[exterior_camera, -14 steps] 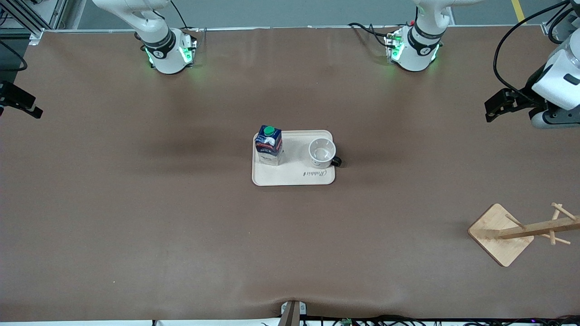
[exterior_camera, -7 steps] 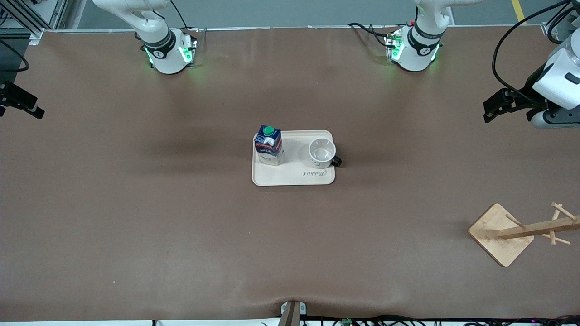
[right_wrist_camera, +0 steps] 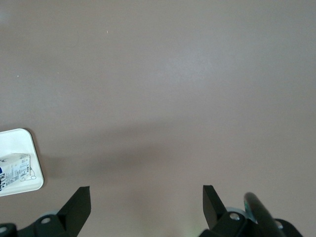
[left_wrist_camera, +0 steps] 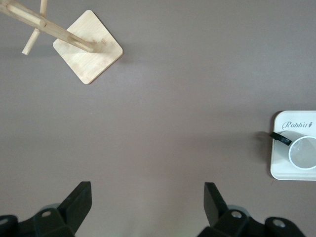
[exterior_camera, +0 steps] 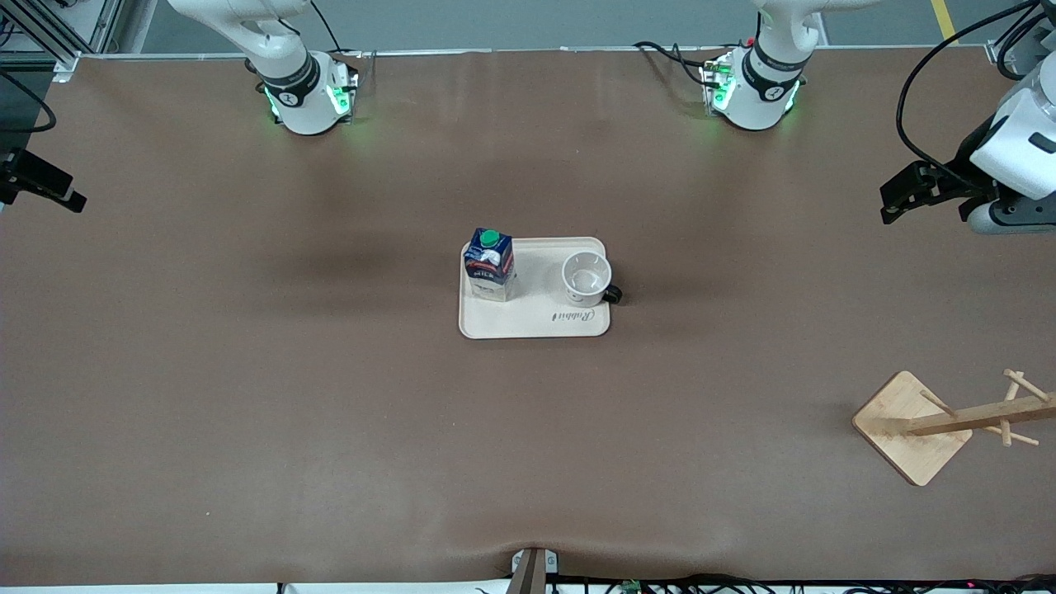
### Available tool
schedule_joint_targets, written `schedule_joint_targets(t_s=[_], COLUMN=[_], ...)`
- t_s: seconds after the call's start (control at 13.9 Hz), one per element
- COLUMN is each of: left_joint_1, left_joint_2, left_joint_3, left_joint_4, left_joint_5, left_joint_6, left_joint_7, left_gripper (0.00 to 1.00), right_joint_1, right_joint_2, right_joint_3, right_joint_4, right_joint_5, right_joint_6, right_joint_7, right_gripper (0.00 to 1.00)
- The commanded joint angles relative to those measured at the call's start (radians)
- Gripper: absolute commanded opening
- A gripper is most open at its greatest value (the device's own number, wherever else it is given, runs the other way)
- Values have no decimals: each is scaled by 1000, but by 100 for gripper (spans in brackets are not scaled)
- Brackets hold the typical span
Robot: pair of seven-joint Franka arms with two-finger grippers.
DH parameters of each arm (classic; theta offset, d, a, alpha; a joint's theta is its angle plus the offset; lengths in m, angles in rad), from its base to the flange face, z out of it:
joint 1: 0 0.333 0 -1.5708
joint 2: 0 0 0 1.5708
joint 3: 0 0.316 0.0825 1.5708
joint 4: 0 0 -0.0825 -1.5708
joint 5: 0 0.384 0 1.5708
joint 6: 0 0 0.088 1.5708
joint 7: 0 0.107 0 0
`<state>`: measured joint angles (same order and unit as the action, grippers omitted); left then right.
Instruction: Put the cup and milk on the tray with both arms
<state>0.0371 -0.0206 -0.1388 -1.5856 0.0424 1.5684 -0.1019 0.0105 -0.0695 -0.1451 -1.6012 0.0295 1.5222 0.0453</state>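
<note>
Milk, a dark-blue carton with green cap [exterior_camera: 489, 264], and the white black-handled cup [exterior_camera: 586, 280] stand on the cream rectangular tray [exterior_camera: 536, 322], well apart from both jaws. Left gripper [exterior_camera: 897, 196] and right gripper [exterior_camera: 58, 191] hover over the brown tabletop [exterior_camera: 247, 396] at its ends, jaws released and empty.

Tray [exterior_camera: 536, 326] has cursive "Rabbit" on its surface, near the edge closest to front cam, by the cup [exterior_camera: 586, 279]. Milk carton [exterior_camera: 490, 264] label: print there, too small to read w/ certainty.
</note>
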Motion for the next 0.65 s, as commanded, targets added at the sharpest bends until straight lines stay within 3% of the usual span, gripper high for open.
schedule_joint_targets(t_s=[0.0,0.58], left_joint_1=[-13,-11], left_joint_2=[24,30], left_joint_3=[8,7], left_joint_4=[39,39], left_joint_5=[-7,-13], left_joint_6=[1,1], left_joint_7=[11,-1], left_gripper=[100,100], right_joint_1=[-6,-9], right_joint_2=[-6,-3], right_joint_3=[12,10], right_joint_4=[1,3], right_joint_5=[-22,-20], right_joint_6=[-8,-11], right_joint_7=[36,34], right_gripper=[100,100])
